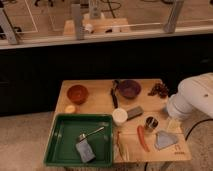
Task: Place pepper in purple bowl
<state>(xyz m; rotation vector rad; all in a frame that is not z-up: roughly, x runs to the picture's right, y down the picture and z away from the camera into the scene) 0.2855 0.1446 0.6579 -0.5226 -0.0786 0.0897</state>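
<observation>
At the near edge of the pale wooden table (100, 90), a little nearer to me than the jaws and off to their tray side, lies the slender red-orange chili pepper (143, 137), its long axis running almost straight from near to far with a slight lean, nothing on top of it. Close beside it, directly below the jaws on the near side, sits a crumpled blue-grey pouch (164, 140), and on its other flank a pale yellowish-green stalk (120, 147) lies along the rim of the green plastic tray (60, 150). The gripper (172, 125) hangs under the bulky white arm at the table's right edge, jaws apart and holding nothing. I judge it must drop toward me and sideways to reach the pepper, closing across the thin body. Just beside the jaws, between them and the pepper's far tip, stands a small shiny metal cup (151, 122), the likeliest thing to get knocked. Further on are a white round cup (119, 116) and a grey block (134, 112). Beyond these, far from the jaws and diagonally across, waits the small dark purple bowl (129, 88), empty as far as I can see, with a dark utensil (114, 95) just beside it and an orange-brown bowl (77, 93) well off past that
</observation>
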